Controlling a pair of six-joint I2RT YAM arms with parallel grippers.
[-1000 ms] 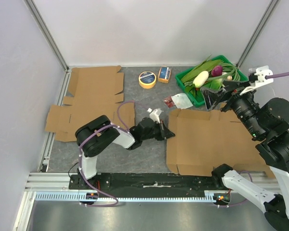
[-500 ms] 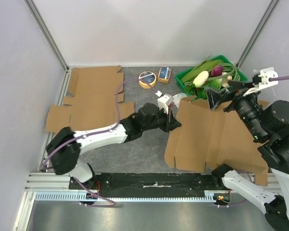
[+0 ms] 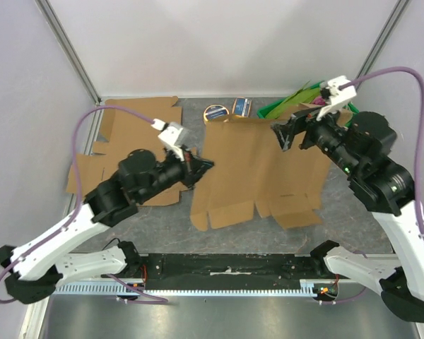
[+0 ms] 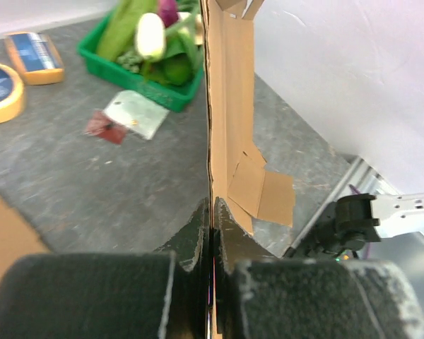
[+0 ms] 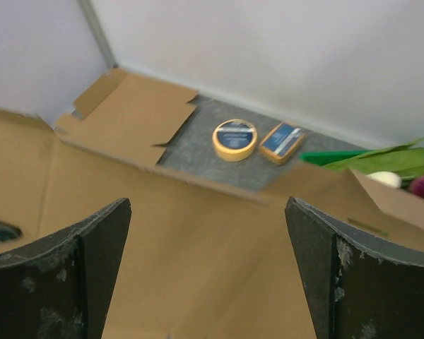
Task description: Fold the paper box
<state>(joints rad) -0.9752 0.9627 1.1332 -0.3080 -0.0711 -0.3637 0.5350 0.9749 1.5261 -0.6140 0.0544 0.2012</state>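
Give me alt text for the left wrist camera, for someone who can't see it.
The left gripper is shut on the edge of a flat cardboard box, held upright, seen edge-on. Beyond, on the grey table, sit a green tray of vegetables and a tape roll.

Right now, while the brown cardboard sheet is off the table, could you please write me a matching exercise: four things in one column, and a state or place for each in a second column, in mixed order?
Things
1. large brown cardboard sheet
2. round yellow tape roll
3. right arm's fingers
4. green plastic tray

States or places
a. spread wide open
b. holds vegetables
c. pinched at its edge by the shut left fingers
d. lies flat on the grey table beside a small orange box

Pairs: 1-c, 2-d, 3-a, 4-b
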